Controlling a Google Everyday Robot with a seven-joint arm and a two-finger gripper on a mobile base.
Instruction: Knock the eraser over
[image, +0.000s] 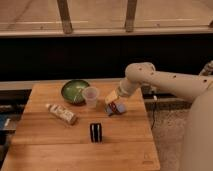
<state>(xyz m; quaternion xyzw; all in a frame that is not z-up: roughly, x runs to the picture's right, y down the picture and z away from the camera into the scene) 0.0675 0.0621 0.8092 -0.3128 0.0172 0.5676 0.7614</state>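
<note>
Camera view: claw (112, 98) near cup (91, 96)

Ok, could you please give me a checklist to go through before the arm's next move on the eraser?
1. The eraser stands upright on the table: ok, not yet knocked.
2. The claw is in view: ok, it hangs farther back, by the red-and-blue object.
3. Claw in contact with the eraser: not ok, they are well apart.
4. Way from claw to eraser unblocked: ok, only bare wood between.
5. The clear cup and the whitish tube out of that way: ok, both off to the side.
6. Claw free of the red-and-blue object: cannot tell.
</note>
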